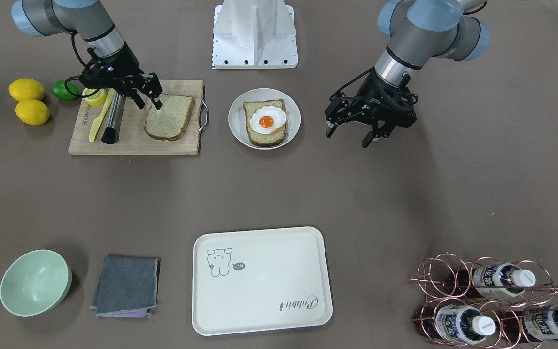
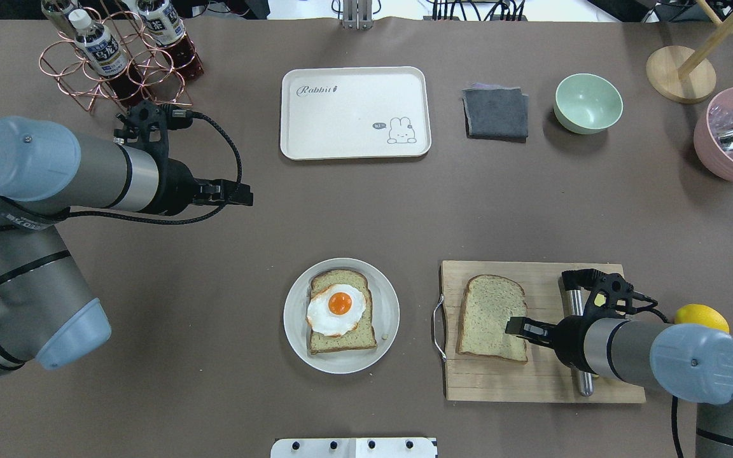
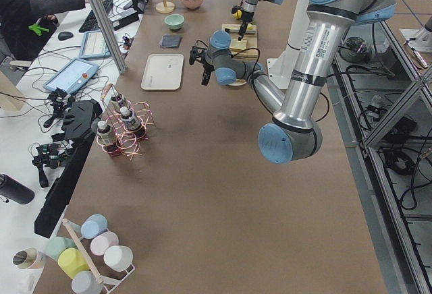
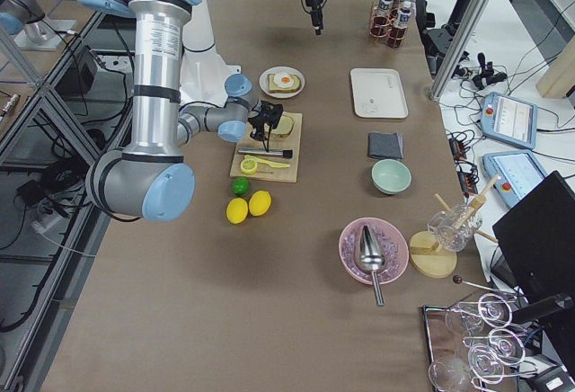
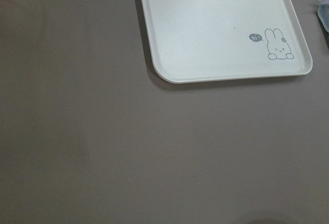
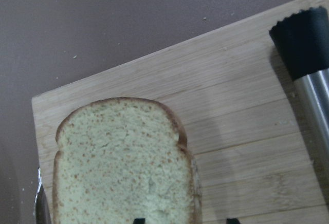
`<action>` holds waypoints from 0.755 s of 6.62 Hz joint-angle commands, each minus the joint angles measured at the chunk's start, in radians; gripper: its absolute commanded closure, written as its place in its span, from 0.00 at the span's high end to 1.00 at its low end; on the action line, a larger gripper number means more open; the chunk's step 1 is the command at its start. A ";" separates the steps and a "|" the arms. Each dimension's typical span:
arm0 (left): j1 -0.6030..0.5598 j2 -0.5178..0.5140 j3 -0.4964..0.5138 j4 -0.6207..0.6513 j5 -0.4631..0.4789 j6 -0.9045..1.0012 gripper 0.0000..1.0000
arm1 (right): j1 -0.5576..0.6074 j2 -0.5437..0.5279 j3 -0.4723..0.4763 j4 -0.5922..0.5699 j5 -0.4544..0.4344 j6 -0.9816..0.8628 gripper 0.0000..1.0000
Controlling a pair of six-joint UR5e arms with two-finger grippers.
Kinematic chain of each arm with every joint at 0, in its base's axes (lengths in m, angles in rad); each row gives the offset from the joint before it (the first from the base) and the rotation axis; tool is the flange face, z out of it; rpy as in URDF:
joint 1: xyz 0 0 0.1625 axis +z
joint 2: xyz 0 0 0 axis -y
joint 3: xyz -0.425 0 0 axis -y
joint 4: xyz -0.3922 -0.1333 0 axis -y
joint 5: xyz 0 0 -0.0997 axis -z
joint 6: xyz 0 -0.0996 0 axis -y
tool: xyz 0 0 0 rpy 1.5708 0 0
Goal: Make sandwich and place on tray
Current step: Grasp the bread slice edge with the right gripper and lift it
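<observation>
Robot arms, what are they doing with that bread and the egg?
They are making a sandwich. The right gripper is open over the edge of a bread slice on the cutting board. The other slice, with the fried egg on top, sits on the round plate. The left gripper hangs open and empty off to the plate's side. The tray holds nothing yet.

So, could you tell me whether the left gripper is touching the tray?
Apart. In the overhead view, a clear stretch of bare table lies between the left gripper and the tray.
</observation>
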 commanded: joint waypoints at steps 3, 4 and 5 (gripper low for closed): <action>0.001 0.002 0.000 0.000 0.001 0.000 0.98 | -0.040 0.003 0.003 0.000 -0.020 -0.002 0.00; 0.001 0.002 -0.002 0.000 0.001 0.000 0.98 | -0.048 0.003 0.008 0.000 -0.033 -0.006 0.00; 0.001 0.002 -0.009 0.000 0.001 -0.002 0.98 | -0.042 -0.002 0.035 0.000 -0.028 -0.009 0.00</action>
